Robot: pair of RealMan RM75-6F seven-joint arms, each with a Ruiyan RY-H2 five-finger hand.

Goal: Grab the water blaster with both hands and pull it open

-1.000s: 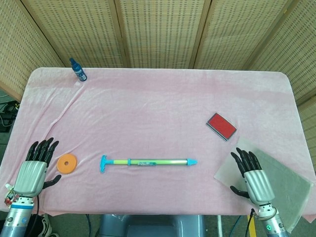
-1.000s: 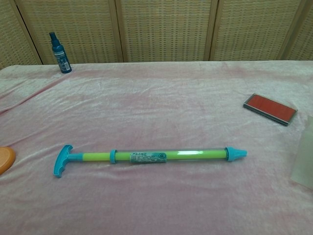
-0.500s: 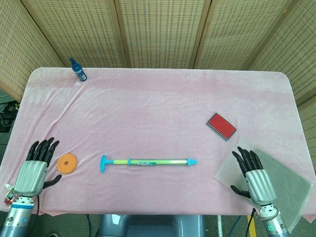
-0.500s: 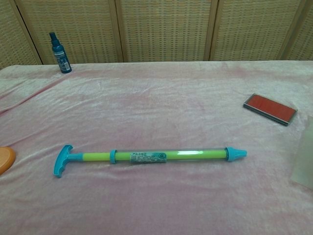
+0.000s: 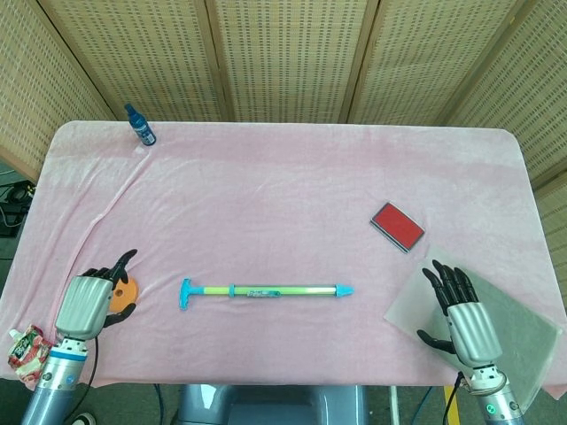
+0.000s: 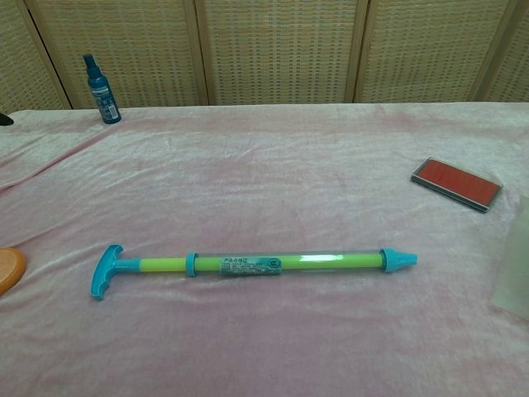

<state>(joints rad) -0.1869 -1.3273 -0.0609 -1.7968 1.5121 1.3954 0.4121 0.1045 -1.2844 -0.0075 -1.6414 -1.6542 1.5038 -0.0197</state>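
The water blaster (image 5: 266, 290) lies flat near the front middle of the pink surface (image 5: 283, 195), T-handle to the left and nozzle to the right. The left hand (image 5: 96, 297) hovers empty with fingers half curled over an orange disc (image 5: 124, 291), left of the handle. The right hand (image 5: 462, 306) is empty too, fingers apart, above a grey sheet (image 5: 505, 328) well right of the nozzle.

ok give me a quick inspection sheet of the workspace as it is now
surface: pink cloth over the table, some creases at the left
job's things: water blaster lying flat near the front edge, T-handle to the left, untouched
clutter: orange disc, blue spray bottle at the back left, red pad, grey sheet at the front right
robot hands: left robot hand over the orange disc, holding nothing; right robot hand over the grey sheet, fingers apart
cables: dark cables on the floor, far left
surroundings: woven screen panels behind
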